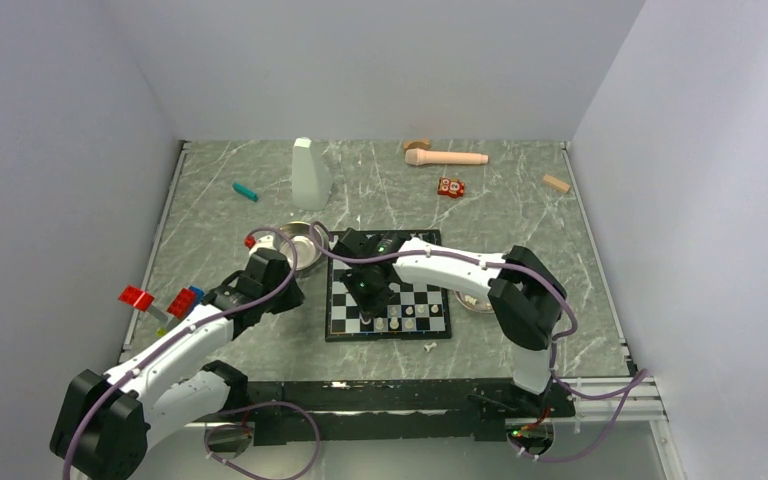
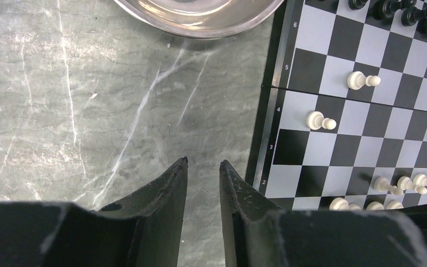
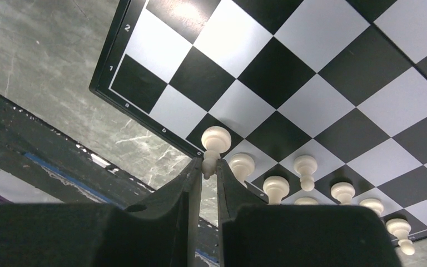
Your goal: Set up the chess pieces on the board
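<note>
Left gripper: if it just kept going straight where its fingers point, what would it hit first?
Most likely the bare table just ahead of the left gripper, which seems angled downward. If it skimmed above that, the steel bowl would come next; depth is unclear.

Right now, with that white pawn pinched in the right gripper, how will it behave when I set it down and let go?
The pawn looks hard and probably very light: it is smaller than one square of the board. Its round head over a narrow neck suggests it may tip, then roll, if the right gripper releases it tilted.
</note>
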